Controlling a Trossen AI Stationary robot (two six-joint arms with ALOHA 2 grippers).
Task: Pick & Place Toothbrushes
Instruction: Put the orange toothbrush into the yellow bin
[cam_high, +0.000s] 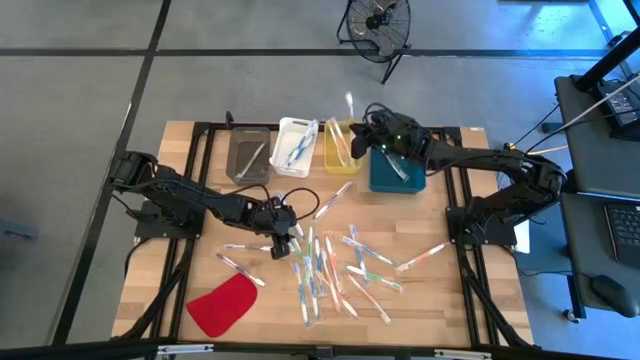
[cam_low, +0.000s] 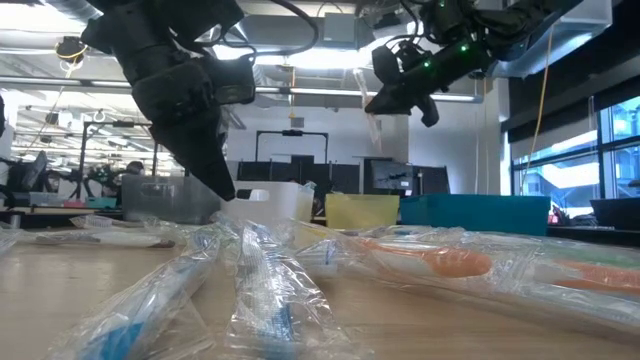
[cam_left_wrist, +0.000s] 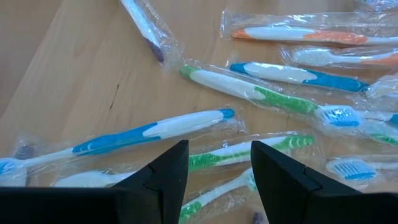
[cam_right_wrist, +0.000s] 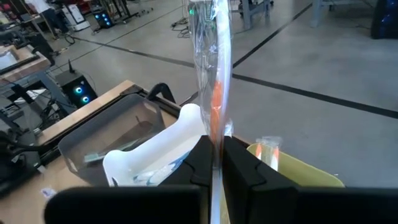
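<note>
Many toothbrushes (cam_high: 330, 265) in clear wrappers lie scattered on the wooden table's near half; the left wrist view shows blue, green and orange ones (cam_left_wrist: 155, 130). My left gripper (cam_left_wrist: 214, 165) stands open just over them, fingers slanting down, left of the pile's middle (cam_high: 283, 240). My right gripper (cam_high: 368, 128) is at the far side, above the yellow bin (cam_high: 335, 158), shut on one wrapped white-and-orange toothbrush (cam_right_wrist: 216, 62). My right gripper pinches the wrapped toothbrush between its two fingers, partway along its length, just under the orange part (cam_right_wrist: 215, 106). The fingers come nearly level from the table's right and lie across it. The toothbrush stands nearly upright, lifted clear above the bins.
A row of bins stands at the far side: grey (cam_high: 248, 135), white (cam_high: 295, 125) with brushes in it, yellow, and teal (cam_high: 385, 182). A flat red piece (cam_high: 222, 305) lies at the near left. A fan (cam_high: 378, 25) stands on the floor beyond the table.
</note>
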